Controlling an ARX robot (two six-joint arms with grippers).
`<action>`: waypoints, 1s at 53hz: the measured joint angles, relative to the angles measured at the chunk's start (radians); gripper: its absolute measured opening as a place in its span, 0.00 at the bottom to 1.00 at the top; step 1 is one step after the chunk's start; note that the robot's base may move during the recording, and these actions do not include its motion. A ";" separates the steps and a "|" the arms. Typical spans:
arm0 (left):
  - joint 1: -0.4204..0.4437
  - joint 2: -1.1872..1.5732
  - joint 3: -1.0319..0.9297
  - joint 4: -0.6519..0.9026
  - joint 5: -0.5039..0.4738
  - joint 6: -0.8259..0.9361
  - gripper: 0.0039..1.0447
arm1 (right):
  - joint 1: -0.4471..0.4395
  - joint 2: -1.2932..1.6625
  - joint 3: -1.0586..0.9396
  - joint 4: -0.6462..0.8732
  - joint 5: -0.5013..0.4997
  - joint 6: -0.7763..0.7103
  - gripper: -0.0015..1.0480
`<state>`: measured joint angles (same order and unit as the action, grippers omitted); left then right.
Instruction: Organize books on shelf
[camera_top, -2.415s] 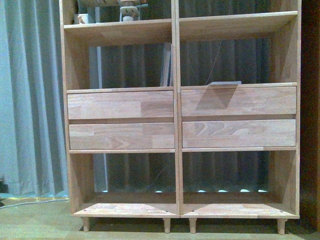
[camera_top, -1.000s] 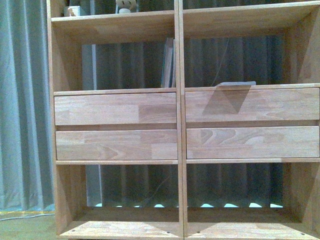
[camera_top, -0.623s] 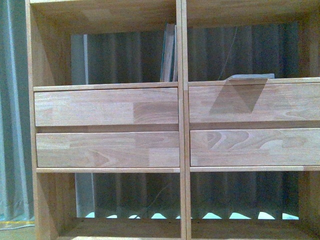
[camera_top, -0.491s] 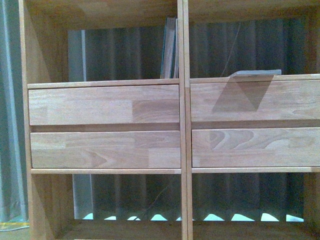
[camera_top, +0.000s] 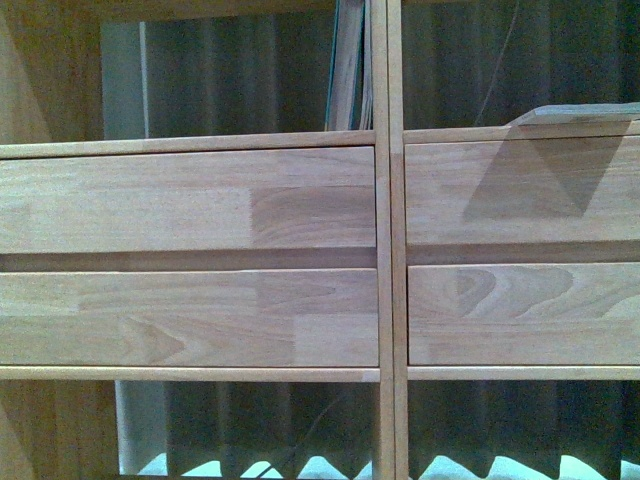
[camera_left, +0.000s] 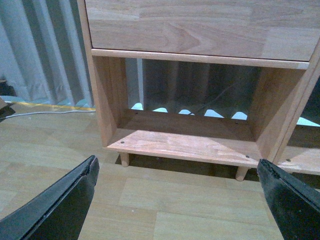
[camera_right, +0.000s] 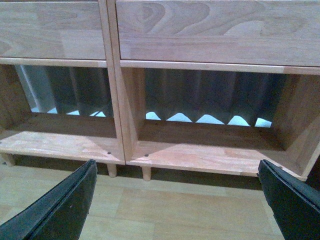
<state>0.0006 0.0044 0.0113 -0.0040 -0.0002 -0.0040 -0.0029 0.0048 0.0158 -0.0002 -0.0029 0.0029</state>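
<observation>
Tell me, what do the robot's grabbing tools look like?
The left tool and the right tool look alike. Each has two black fingers, finely ridged, broad at the base and narrowing to a blunt tip. No cables, stickers or markings show on them.

books (camera_top: 350, 65) cropped @ top, shelf (camera_top: 388, 230) edges too

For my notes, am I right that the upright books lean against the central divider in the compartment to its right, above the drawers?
Not quite: the front view shows the upright books in the compartment to the left of the central divider, above the drawers. They do lean against it.
</observation>
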 joint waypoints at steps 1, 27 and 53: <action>0.000 0.000 0.000 0.000 0.000 0.000 0.94 | 0.000 0.000 0.000 0.000 0.000 0.000 0.93; 0.000 0.000 0.000 0.000 0.000 0.000 0.94 | 0.000 0.000 0.000 0.000 0.001 0.000 0.93; 0.000 0.000 0.000 0.000 0.000 0.000 0.94 | 0.000 0.000 0.000 0.000 0.000 0.000 0.93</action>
<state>0.0006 0.0044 0.0113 -0.0040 -0.0006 -0.0040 -0.0029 0.0048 0.0158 -0.0002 -0.0029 0.0029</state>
